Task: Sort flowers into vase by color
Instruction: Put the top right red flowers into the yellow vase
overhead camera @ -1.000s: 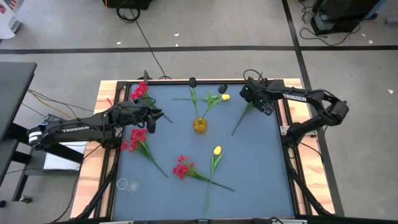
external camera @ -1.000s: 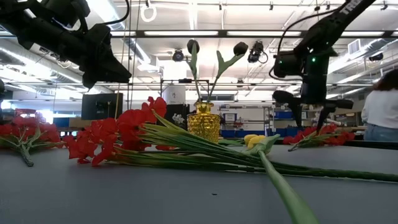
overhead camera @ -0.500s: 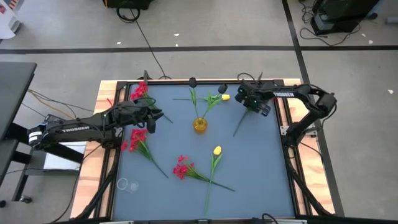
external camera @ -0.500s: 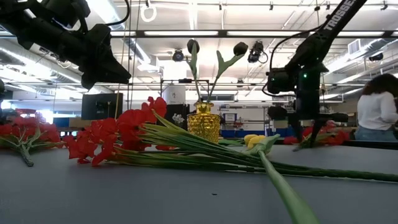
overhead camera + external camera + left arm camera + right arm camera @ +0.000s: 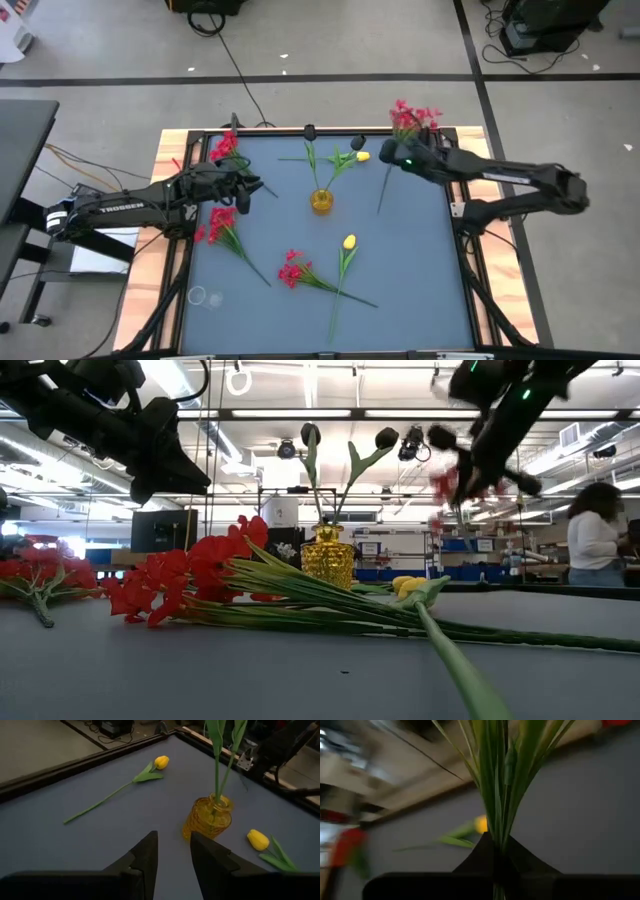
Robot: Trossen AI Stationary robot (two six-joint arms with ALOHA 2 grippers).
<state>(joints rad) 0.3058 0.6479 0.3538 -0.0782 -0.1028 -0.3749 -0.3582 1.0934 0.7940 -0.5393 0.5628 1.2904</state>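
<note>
My right gripper (image 5: 404, 160) is raised over the table's far right part, shut on a red flower. Its blossom (image 5: 410, 118) shows red above the far frame, and its stem (image 5: 386, 195) runs toward the near side. My left gripper (image 5: 172, 855) hovers open left of the yellow vase (image 5: 321, 200), nothing between its fingers. The vase stands on its base and holds two dark-budded stems (image 5: 310, 438). Two yellow tulips (image 5: 361, 156) (image 5: 349, 242) and three red flowers (image 5: 225, 145) (image 5: 222, 220) (image 5: 293, 270) lie flat on the blue mat. My right gripper pinches the red flower's stem and leaves (image 5: 496, 832) between its two fingers, some way below the blossom. The fingers lie across the stem. The blossom end (image 5: 445, 480) is lifted high off the table; whether the stem's far end (image 5: 379, 210) is clear, I cannot tell.
A small clear cup (image 5: 197, 296) sits at the near left corner. The raised black frame (image 5: 460, 200) borders the mat. Bare mat lies at the near right (image 5: 420, 270). A person (image 5: 600, 545) stands in the room beyond the table.
My right gripper has shut on the red flower's stem and risen, its arm stretching out and tipping. The blossom end has come up off the mat and now shows above the far frame.
</note>
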